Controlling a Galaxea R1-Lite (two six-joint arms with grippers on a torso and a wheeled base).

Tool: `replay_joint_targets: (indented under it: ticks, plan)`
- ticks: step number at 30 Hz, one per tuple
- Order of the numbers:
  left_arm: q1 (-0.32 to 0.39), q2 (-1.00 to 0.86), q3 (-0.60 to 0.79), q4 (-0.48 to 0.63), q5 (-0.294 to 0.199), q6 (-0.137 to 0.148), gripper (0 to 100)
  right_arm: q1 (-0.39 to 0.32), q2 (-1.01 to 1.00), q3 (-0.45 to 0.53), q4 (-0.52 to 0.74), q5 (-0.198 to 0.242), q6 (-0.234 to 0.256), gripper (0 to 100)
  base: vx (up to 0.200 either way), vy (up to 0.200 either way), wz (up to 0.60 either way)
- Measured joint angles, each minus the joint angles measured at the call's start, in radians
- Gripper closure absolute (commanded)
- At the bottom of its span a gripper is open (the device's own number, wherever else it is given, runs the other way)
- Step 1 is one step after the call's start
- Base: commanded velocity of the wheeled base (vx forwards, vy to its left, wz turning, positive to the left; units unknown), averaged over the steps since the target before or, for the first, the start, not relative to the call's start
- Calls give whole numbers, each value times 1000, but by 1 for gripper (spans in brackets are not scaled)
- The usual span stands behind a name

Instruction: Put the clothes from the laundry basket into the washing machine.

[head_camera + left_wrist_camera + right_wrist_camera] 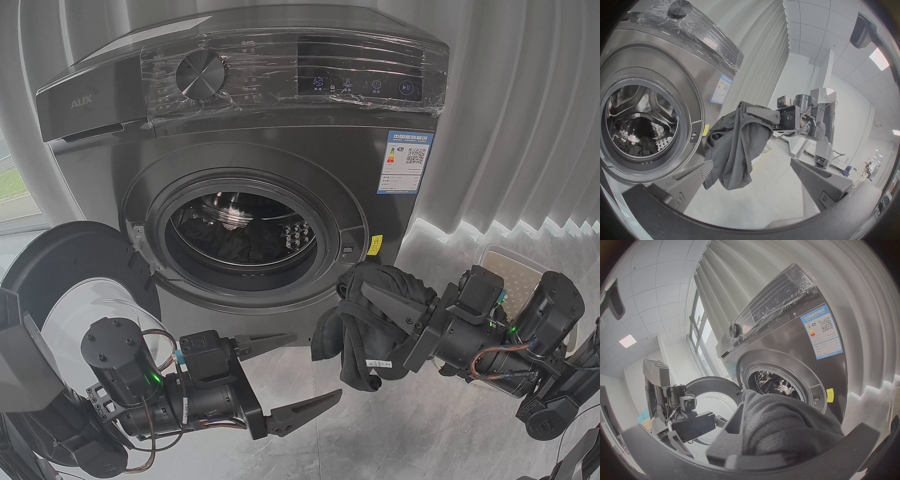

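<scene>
Dark grey front-loading washing machine [262,150]: round door [75,262] swung open on the left arm's side.

Labels: we log a blue-and-white energy label [405,162] at the upper right of the front and a small yellow sticker [374,244] beside the opening. Clear plastic film [300,69] covers the control panel.

Drum [275,219]: dark clothes [219,240] lie at its bottom.

Right tool [378,325]: clamped on a dark grey garment [350,340], held in the air near the opening's lower right. A white tag [375,363] hangs from the garment.

Left tool [315,365]: fingers spread wide, low in front of the machine.

White perforated laundry basket [519,275]: on the floor behind the right arm. We cannot tell what is in it.
</scene>
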Motion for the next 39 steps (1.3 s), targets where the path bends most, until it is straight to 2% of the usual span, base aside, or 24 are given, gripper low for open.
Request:
replay_joint_targets:
  ticks: [8, 12, 17, 30, 31, 39]
  plan:
    - [-20, 44, -38, 1, -8, 8, 0, 5, -8, -22, 0, -6, 0, 100, 0, 0, 0]
    - [-36, 89, -86, 0, -3, 35, 0, 9, -8, -32, 0, -8, 0, 100, 0, 0, 0]
    - [-54, 161, -161, 0, 27, 64, 0, 16, -8, -45, 0, -18, 0, 100, 0, 0, 0]
    - [-59, 335, -385, -2, 101, 73, 0, 48, -8, -56, 0, -37, 2, 100, 0, 0, 0]
    - [-59, 341, -393, -1, 103, 72, 100, 49, -8, -56, 0, -37, 2, 100, 0, 0, 0]
    - [-61, 366, -422, -1, 106, 65, 100, 51, -8, -57, 0, -37, 3, 100, 0, 0, 0]
